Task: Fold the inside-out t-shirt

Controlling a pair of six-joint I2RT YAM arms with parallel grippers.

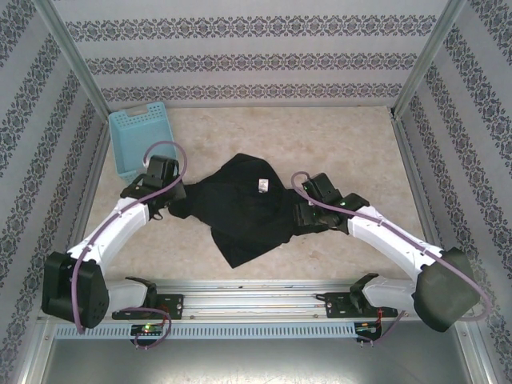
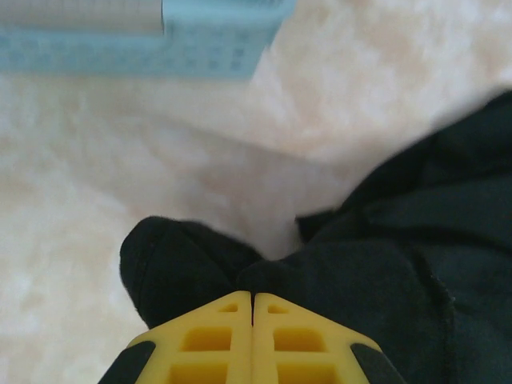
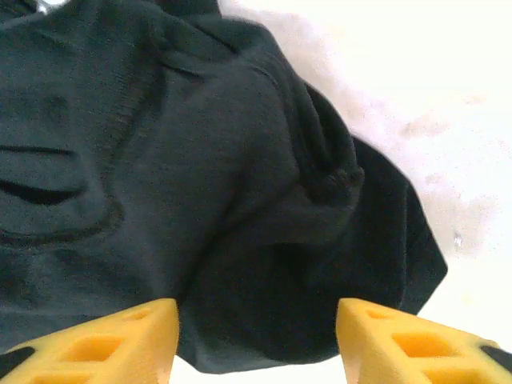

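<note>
Fold barely begun: the t-shirt (image 1: pixel 240 208) is a crumpled heap, with no clean fold yet.
It lies right of the basket (image 1: pixel 142 138), toward the near edge. My left gripper (image 2: pixel 253 294) is pressed together at its basket-side edge; I can't tell whether it has caught cloth. My right gripper (image 3: pixel 256 308) stands spread over the side away from the basket.

blurred basket (image 2: pixel 200 48), t-shirt (image 2: pixel 416 264) cut by edges

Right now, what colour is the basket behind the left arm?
Light blue; the plastic basket shows best in the top external view.
</note>
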